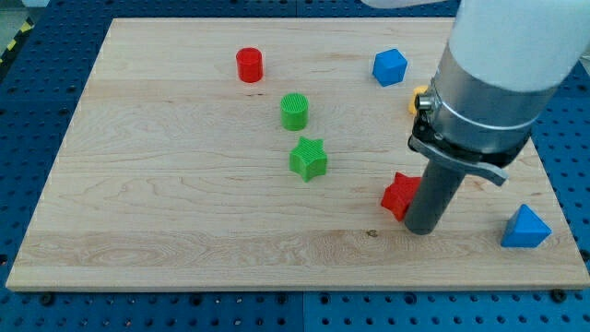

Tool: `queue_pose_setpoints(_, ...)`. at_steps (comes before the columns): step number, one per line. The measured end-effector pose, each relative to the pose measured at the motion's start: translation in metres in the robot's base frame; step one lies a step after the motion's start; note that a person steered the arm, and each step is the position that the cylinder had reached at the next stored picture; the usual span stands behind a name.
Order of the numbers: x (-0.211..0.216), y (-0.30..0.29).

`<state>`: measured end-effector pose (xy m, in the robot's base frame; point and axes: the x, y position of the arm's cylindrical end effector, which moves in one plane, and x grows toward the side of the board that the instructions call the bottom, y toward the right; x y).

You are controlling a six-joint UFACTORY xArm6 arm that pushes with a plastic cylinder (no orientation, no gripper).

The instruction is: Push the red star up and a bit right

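Note:
The red star (399, 195) lies on the wooden board (184, 212) at the lower right, partly hidden by my rod. My tip (422, 230) rests on the board right beside the star, at its lower right, and seems to touch it. The arm's large grey and white body (493, 83) fills the view's upper right.
A red cylinder (249, 65) sits at the top middle. A green cylinder (294, 111) and a green star (308, 158) lie left of the red star. A blue cube-like block (389, 67) is above it, a blue triangular block (525, 228) at the far right, and a yellow block (418, 99) peeks out behind the arm.

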<state>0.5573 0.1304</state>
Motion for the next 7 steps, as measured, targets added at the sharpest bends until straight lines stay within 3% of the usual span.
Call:
queue_pose_setpoints(2, 0.002, -0.001)
queue_pose_setpoints(4, -0.001, -0.037)
queue_pose_setpoints(7, -0.054, -0.03)
